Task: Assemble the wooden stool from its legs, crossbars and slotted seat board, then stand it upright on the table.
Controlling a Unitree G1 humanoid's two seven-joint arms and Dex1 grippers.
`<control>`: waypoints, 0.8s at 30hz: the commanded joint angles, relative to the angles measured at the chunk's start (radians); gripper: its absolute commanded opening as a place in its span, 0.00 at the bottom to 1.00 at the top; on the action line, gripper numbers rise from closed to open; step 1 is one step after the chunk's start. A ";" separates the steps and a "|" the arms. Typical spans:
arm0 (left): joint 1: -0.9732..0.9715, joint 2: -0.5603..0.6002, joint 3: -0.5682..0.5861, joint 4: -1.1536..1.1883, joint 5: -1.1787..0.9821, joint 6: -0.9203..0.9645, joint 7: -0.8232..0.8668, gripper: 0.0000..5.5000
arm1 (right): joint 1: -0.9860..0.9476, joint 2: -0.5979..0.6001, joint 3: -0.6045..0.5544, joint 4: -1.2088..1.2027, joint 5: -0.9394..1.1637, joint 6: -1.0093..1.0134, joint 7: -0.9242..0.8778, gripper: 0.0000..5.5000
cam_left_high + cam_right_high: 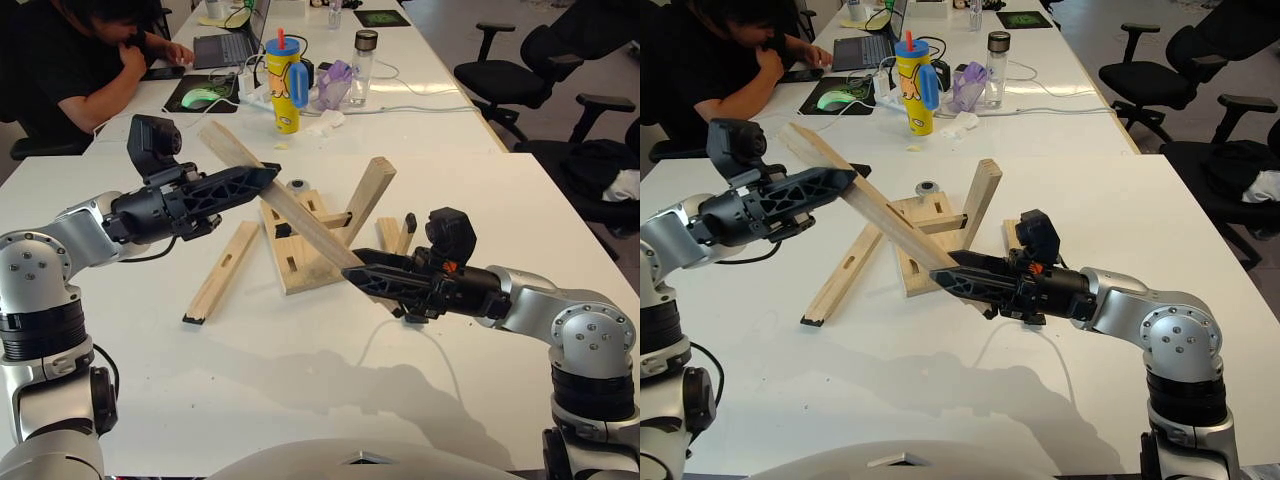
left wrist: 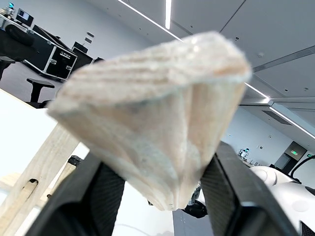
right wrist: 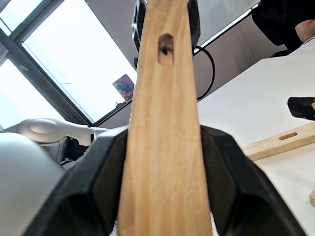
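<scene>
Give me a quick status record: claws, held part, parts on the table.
held leg: raised, slanting above seat board
left claw: shut near its upper end
right claw: shut near its lower end
seat board: on table, tilted leg rising from it
loose leg: flat on table, robot's left of board
stool: unassembled

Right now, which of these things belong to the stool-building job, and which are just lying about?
Part of the job: held leg, clamped by the left gripper and the right gripper; seat board; upright leg; loose leg; short pieces, likely crossbars.

Lying about: yellow cup; bottle; laptop; office chairs.
</scene>
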 commanded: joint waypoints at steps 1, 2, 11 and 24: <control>0.003 0.035 -0.018 -0.008 0.043 0.014 -0.026 0.38 | -0.019 -0.017 0.013 -0.022 -0.046 -0.032 0.035 0.37; 0.008 0.043 -0.025 -0.012 0.063 0.012 -0.038 0.38 | -0.020 -0.016 0.017 -0.022 -0.069 -0.043 0.039 0.37; 0.211 0.105 0.003 -0.084 0.165 -0.005 -0.096 0.37 | 0.029 -0.036 0.056 -0.010 -0.224 -0.085 0.083 0.56; 0.265 0.258 0.066 0.048 0.467 -0.196 -0.248 0.37 | 0.077 -0.015 0.494 0.107 -1.113 -0.518 -0.033 0.62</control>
